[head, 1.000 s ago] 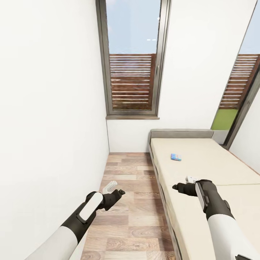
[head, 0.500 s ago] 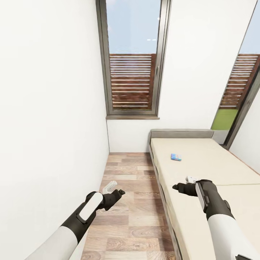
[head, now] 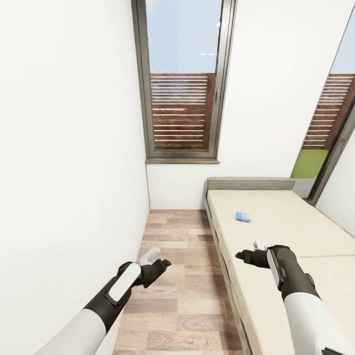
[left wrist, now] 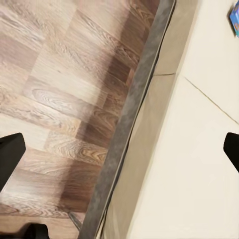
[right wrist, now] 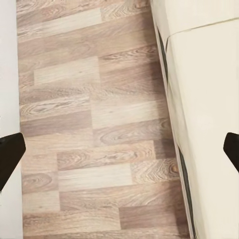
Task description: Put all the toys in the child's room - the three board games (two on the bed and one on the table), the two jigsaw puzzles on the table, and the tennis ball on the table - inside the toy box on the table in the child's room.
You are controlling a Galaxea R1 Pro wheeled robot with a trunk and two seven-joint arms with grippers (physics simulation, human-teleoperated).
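A small blue board game (head: 242, 216) lies flat on the cream mattress of the bed (head: 281, 231), well beyond both arms. Its corner also shows in the left wrist view as the blue board game (left wrist: 234, 17). My left gripper (head: 155, 260) hangs open over the wooden floor beside the bed, its fingertips spread wide in the left wrist view (left wrist: 119, 154). My right gripper (head: 250, 250) is open above the bed's near edge, with nothing between its fingers (right wrist: 119, 149). The toy box, table, jigsaw puzzles and tennis ball are out of view.
A white wall (head: 69, 172) runs close along my left. A narrow strip of wooden floor (head: 182, 286) lies between that wall and the bed's grey frame (head: 213, 231). A tall window (head: 182, 84) is straight ahead, and a second window (head: 330, 118) is at the right.
The whole view has shifted slightly, so the camera has moved a little. Both arms and the blue board game keep their places.
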